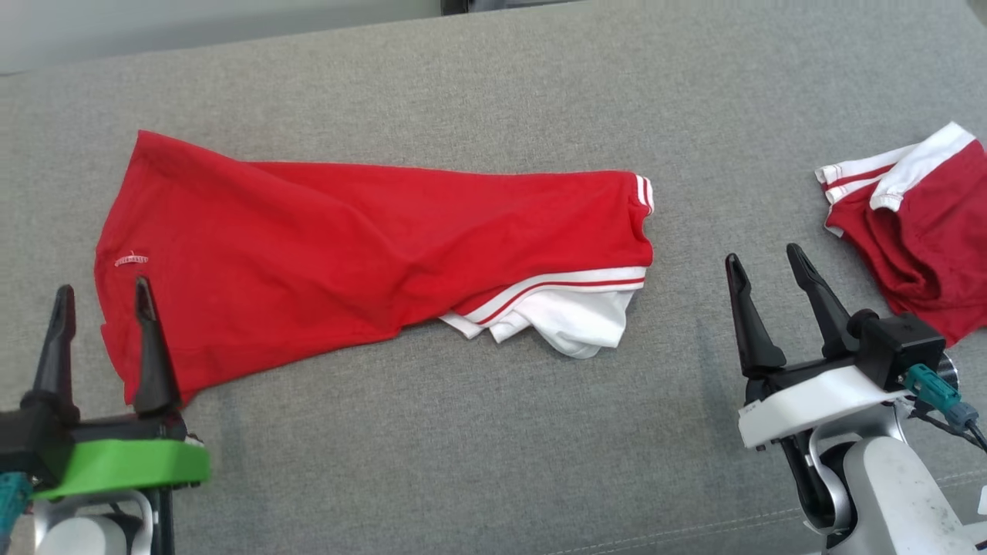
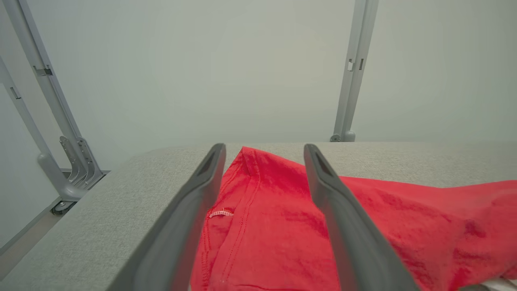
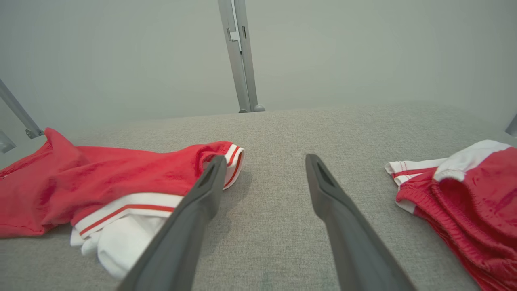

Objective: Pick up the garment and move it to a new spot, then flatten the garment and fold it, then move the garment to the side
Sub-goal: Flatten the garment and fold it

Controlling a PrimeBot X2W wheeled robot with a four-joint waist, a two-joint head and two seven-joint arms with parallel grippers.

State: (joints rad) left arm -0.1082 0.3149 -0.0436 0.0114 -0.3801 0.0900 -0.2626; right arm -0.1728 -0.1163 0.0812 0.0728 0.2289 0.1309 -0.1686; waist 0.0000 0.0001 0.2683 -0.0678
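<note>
the grey cloth-covered table [image 1: 493, 432] takes up nearly everything in front of the robot. the red shirt [image 1: 331, 262] lies lengthwise across its middle, mostly spread out but rumpled. its right end is bunched, with a white sleeve [image 1: 570, 320] poking out from under the striped edge, so to me it looks laid out for flattening rather than ready to fold. a darker red pair of shorts [image 1: 917, 231] sits crumpled at the far right, well apart from the shirt, seemingly kept out of the working space. the left pincer [image 1: 104, 287] hovers at the shirt's lower left corner with its fingers apart and empty; from its own wrist the hem lies between and just beyond them, a good place to take that corner. the right pincer [image 1: 763, 254] is likewise spread and empty over bare cloth between the shirt's bunched end and the shorts, near but not touching either. a small white logo [image 1: 131, 260] lies just above the left pincer's tips.
</note>
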